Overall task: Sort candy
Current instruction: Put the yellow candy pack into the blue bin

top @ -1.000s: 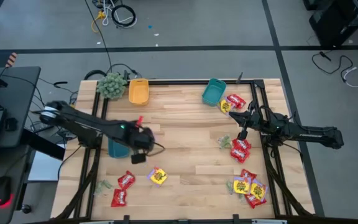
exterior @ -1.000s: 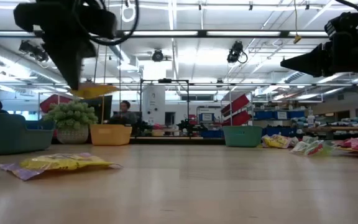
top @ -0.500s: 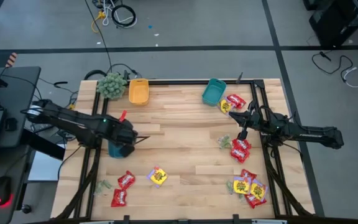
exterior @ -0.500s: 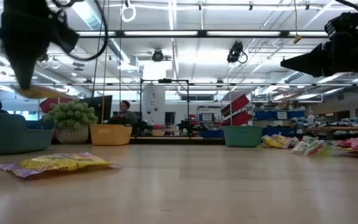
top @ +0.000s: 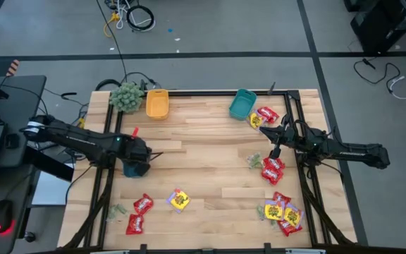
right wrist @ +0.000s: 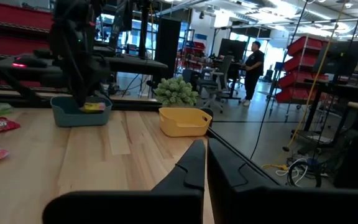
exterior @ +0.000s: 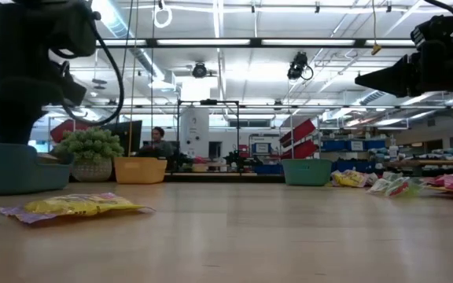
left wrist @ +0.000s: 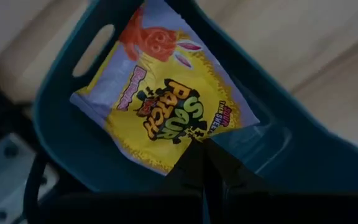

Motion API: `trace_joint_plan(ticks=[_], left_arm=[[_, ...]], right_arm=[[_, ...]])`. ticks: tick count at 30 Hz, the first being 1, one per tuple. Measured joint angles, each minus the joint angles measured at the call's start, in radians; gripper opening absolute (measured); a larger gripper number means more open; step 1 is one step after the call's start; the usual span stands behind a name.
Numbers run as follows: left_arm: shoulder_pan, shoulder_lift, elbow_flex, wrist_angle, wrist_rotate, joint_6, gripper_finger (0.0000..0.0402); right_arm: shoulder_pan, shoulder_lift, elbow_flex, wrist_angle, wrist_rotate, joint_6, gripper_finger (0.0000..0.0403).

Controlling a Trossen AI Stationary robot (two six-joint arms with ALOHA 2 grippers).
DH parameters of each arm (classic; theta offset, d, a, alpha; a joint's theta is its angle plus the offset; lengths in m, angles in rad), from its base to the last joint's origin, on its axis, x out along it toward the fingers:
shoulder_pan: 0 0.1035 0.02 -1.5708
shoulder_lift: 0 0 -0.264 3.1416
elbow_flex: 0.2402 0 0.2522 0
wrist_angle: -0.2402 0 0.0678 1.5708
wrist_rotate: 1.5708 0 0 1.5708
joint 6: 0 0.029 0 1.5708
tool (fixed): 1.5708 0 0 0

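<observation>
Yellow Sour Patch packet (left wrist: 166, 106) is hanging inside blue bin (top: 135, 168), pinched at its edge by left gripper (left wrist: 205, 144), jaws clamped on it. Right gripper (top: 275, 151), jaws shut & empty, is hovering over red packets (top: 272, 169) nr table's right side.

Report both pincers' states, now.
Left pincer: shut on the yellow candy, inside the blue bin.
Right pincer: shut, holding nothing.
</observation>
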Motion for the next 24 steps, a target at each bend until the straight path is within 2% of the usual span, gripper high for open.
trace_joint_plan(ticks=[6,16,20,24], left_arm=[[0.039,0.001,-0.02,0.045,0.032,0.081,0.0032],[0.04,0.001,0.042,0.043,0.045,0.262,0.0127],[0.008,0.001,0.126,0.065,0.05,0.376,0.0126],[-0.051,0.001,0.192,0.188,0.045,0.449,0.0091]], right_arm=[[0.0,0.0,0.0,0.0,0.0,0.0,0.0008],[0.0,0.0,0.0,0.0,0.0,0.0,0.0006],[0.0,0.0,0.0,0.0,0.0,0.0,0.0008],[0.0,0.0,0.0,0.0,0.0,0.0,0.0005]])
